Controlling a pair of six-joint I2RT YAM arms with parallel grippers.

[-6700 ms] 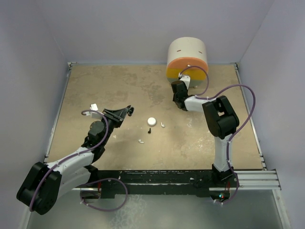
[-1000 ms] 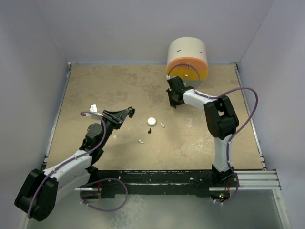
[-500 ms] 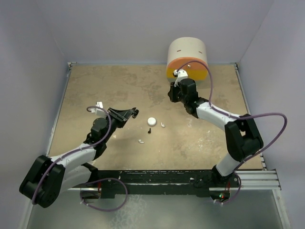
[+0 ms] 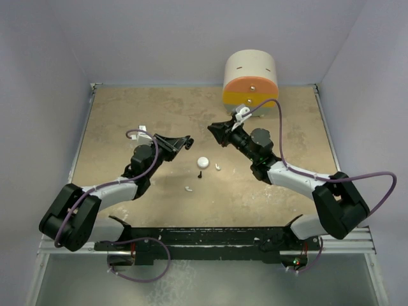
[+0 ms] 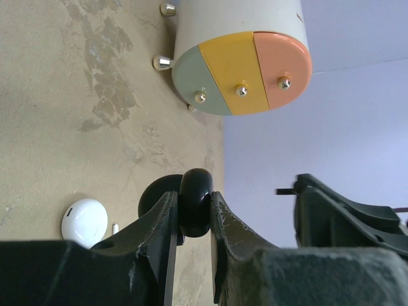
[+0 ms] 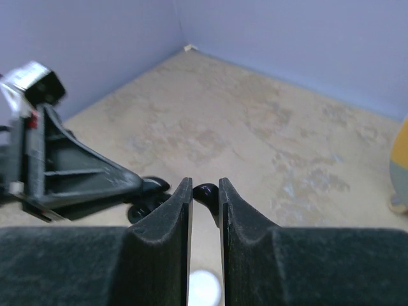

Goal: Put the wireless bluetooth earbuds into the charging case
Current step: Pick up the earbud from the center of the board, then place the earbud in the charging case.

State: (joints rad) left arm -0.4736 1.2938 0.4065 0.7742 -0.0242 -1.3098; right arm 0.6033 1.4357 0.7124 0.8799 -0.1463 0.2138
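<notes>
Top view: left gripper and right gripper are nearly tip to tip, and a white earbud is lying at 4 o'clock of the white disc. Left wrist: black disc is clamped between the fingers. Right wrist: black earbud (tiny glossy thing) is pinched by closed fingers.

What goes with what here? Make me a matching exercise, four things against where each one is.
1 black round case
2 black earbud
3 white round case
4 drawer unit

a lying loose on the table
b at the table's far edge
c pinched in the left gripper
d pinched in the right gripper

Pairs: 1-c, 2-d, 3-a, 4-b
</notes>
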